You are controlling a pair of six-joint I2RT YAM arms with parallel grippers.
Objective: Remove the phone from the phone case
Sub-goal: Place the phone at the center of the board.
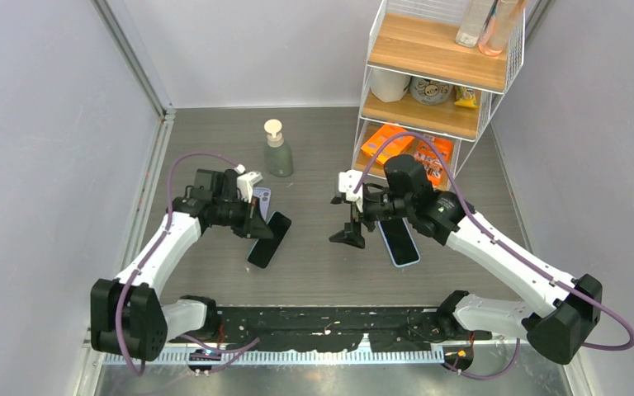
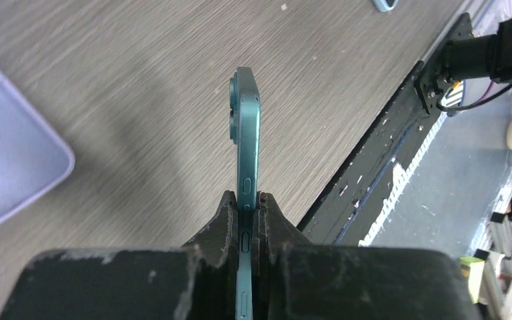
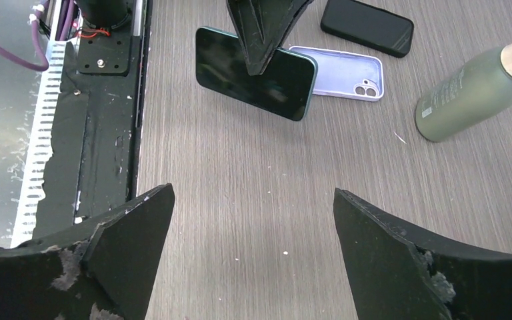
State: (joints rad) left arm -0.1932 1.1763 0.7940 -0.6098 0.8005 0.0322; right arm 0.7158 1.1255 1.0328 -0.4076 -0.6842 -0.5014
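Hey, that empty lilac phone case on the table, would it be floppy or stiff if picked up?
Probably bendy: the lilac case is a thin empty shell with rounded edges. Likely light, so a push would slide it on the smooth table. Lying flat, its low rim may be awkward to pinch.

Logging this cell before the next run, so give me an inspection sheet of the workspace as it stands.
Surface: grey wood-grain table, no spill seen.
Job's things: teal phone bare, held on edge; lavender case lies flat behind it and looks empty.
Clutter: black phone, blue-edged phone, green pump bottle.
Grippers: left gripper shut on the teal phone; right gripper open, holding nothing.
Cables: purple cables loop along both arms.
Surroundings: wire shelf rack at the far right; grey walls.
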